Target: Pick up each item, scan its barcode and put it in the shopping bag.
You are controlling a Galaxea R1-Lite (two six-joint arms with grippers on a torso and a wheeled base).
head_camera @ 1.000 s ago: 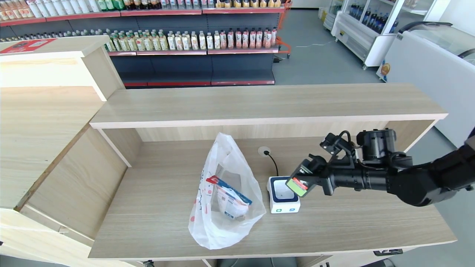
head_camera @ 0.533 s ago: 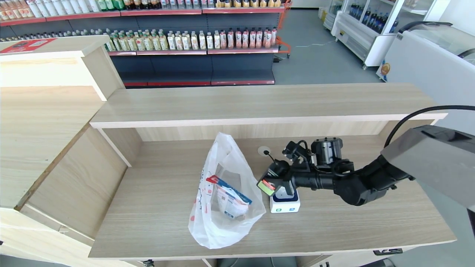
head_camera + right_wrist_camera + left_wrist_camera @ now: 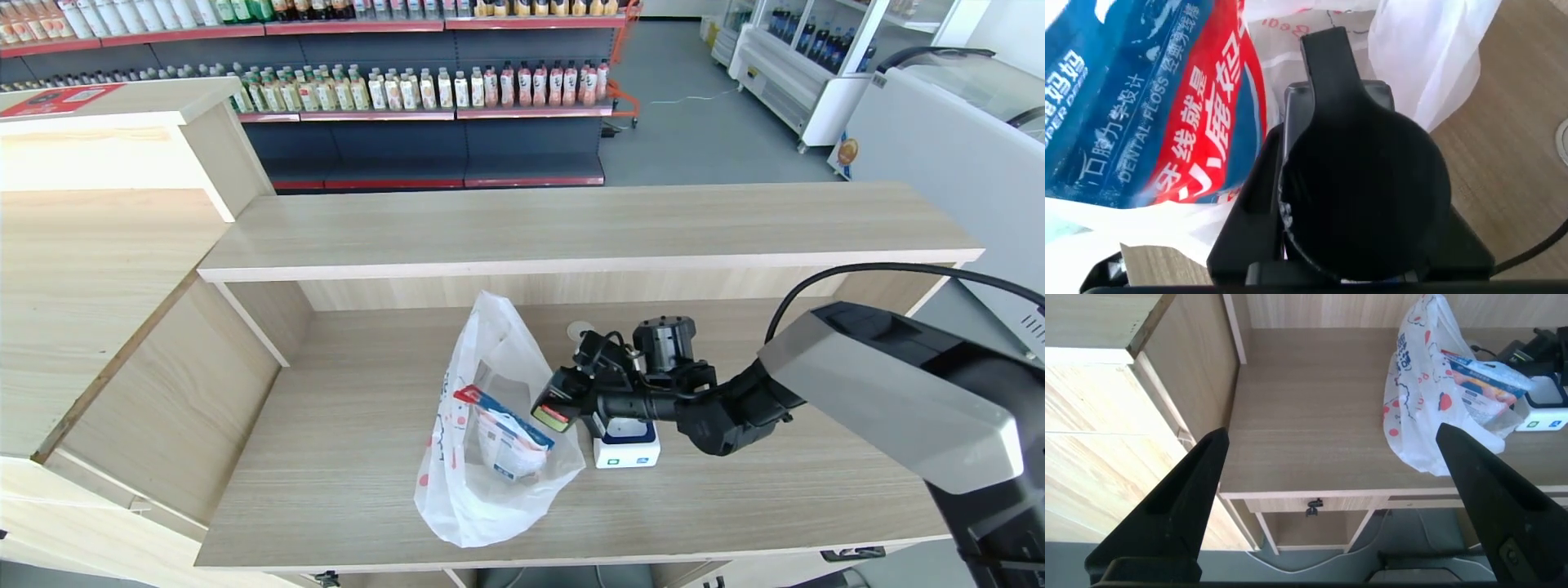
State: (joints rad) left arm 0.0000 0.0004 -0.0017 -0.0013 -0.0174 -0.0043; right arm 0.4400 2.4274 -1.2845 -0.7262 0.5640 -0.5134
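Head view: right fingers [image 3: 565, 384] grip small packet [image 3: 552, 413], seemingly over shopping bag [image 3: 482, 498].

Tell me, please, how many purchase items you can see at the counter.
2: a blue-and-red packet inside the shopping bag, and a green-and-red item in the right gripper beside the bag. Others may be hidden.
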